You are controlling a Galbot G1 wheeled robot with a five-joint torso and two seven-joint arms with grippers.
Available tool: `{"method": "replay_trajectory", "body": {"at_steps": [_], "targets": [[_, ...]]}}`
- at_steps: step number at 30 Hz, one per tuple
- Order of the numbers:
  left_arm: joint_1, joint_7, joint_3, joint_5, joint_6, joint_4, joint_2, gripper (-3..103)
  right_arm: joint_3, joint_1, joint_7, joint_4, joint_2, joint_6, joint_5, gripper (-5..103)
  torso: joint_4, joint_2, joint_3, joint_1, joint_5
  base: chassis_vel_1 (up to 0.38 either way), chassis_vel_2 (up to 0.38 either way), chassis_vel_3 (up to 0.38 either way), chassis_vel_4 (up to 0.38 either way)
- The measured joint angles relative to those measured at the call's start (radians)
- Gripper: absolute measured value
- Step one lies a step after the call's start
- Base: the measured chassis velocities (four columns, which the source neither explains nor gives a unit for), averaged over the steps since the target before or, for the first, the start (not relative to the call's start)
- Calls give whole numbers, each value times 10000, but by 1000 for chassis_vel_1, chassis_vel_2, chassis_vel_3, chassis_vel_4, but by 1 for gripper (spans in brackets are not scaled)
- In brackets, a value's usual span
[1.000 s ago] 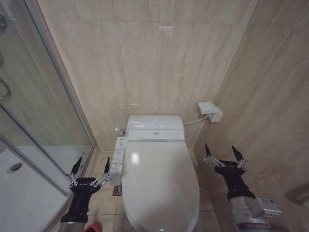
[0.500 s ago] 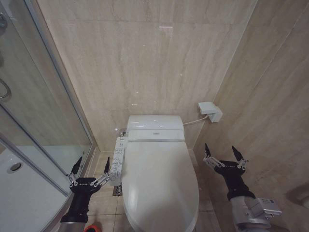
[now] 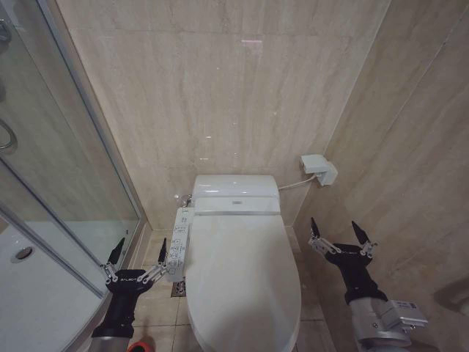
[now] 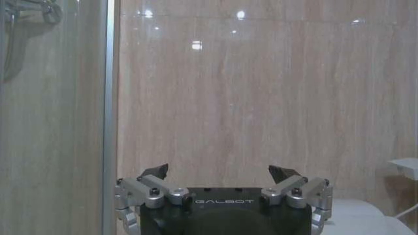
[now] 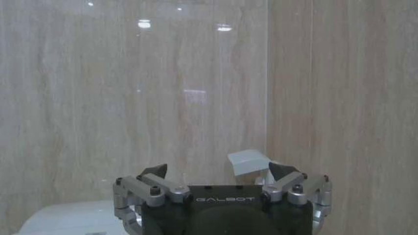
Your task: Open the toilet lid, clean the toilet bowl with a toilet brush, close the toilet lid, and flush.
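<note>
Head view has the left gripper (image 3: 139, 251) hovering low beside the toilet's side button panel (image 3: 177, 244), fingers spread wide and holding nothing, while the right gripper (image 3: 338, 233) hangs on the other side of the toilet near the tiled wall (image 3: 410, 161), its fingers likewise apart and empty. Between the two, the toilet lid (image 3: 244, 279) is still sinking slowly over the bowl. A glass shower door (image 3: 51, 169) stands to the robot's left.

3 views, 1 corner

Our head camera looks down on the toilet lid (image 3: 242, 279); both wrist cameras face the beige wall (image 4: 248, 98) behind it.
</note>
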Motion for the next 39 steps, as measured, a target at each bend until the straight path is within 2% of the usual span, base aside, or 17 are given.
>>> {"method": "replay_trajectory", "body": {"at_steps": [39], "targets": [[0, 0, 0, 0, 0, 0, 0, 100, 0, 0, 0, 0, 0, 0, -2, 100, 0, 0, 0, 0, 0, 0, 0, 0, 0]]}}
